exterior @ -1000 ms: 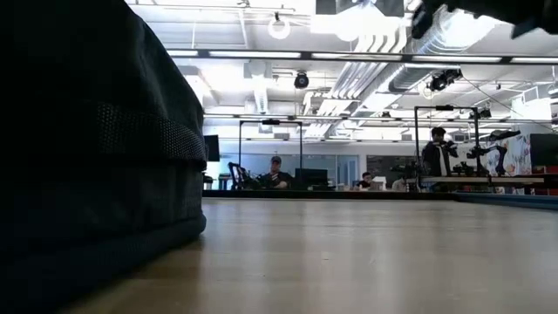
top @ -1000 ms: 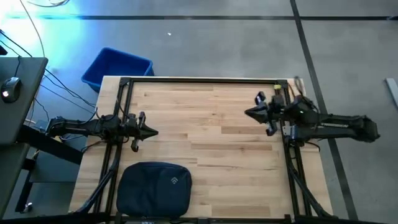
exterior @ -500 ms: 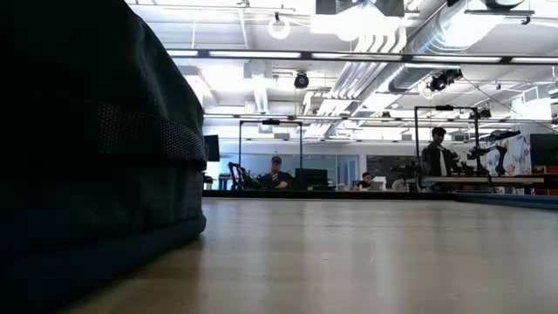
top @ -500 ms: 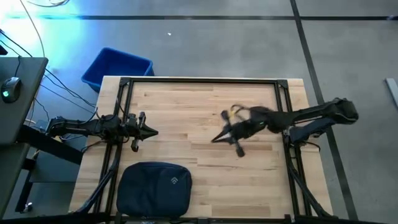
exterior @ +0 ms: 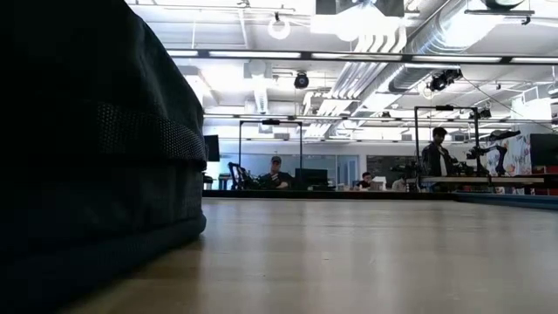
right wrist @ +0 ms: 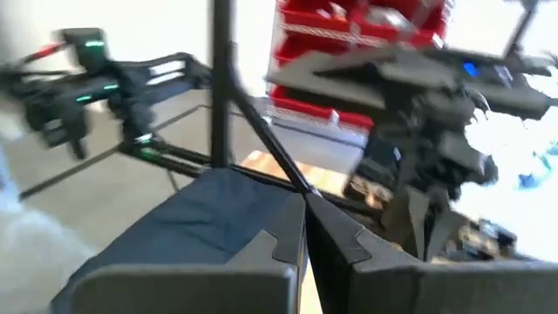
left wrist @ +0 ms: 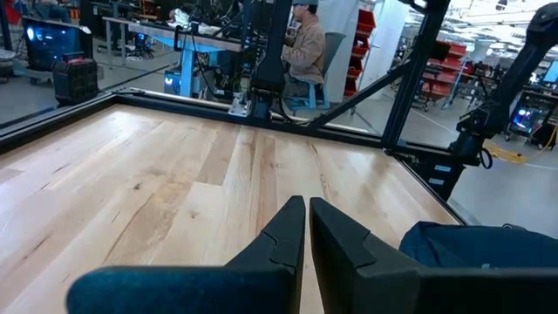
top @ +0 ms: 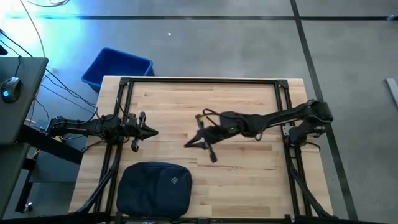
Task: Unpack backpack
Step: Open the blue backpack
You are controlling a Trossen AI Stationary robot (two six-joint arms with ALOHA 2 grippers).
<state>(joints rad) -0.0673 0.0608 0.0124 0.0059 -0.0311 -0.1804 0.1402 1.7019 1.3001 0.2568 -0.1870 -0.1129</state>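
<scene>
The dark navy backpack [top: 153, 187] lies flat on the table near its near-left edge, white logo up; it fills the left of the low view [exterior: 87, 148] and shows in the left wrist view [left wrist: 475, 247] and the right wrist view [right wrist: 200, 218]. My right gripper [top: 186, 144] is shut and hangs above the middle of the table, pointing toward the backpack, a short way from it. My left gripper [top: 155, 132] is shut and waits at the table's left side, just beyond the backpack's far edge. Neither touches anything.
A bright blue plastic bin [top: 116, 67] stands on the floor beyond the table's far-left corner. A black frame [top: 202, 81] runs along the table's edges. A desk with a mouse [top: 9, 90] is off to the left. People sit in the room behind [exterior: 275, 172].
My right arm has swung out from the table's right edge toward the left and near side, stretching across the middle toward the backpack, its gripper staying shut. The left arm and the backpack have kept still.
</scene>
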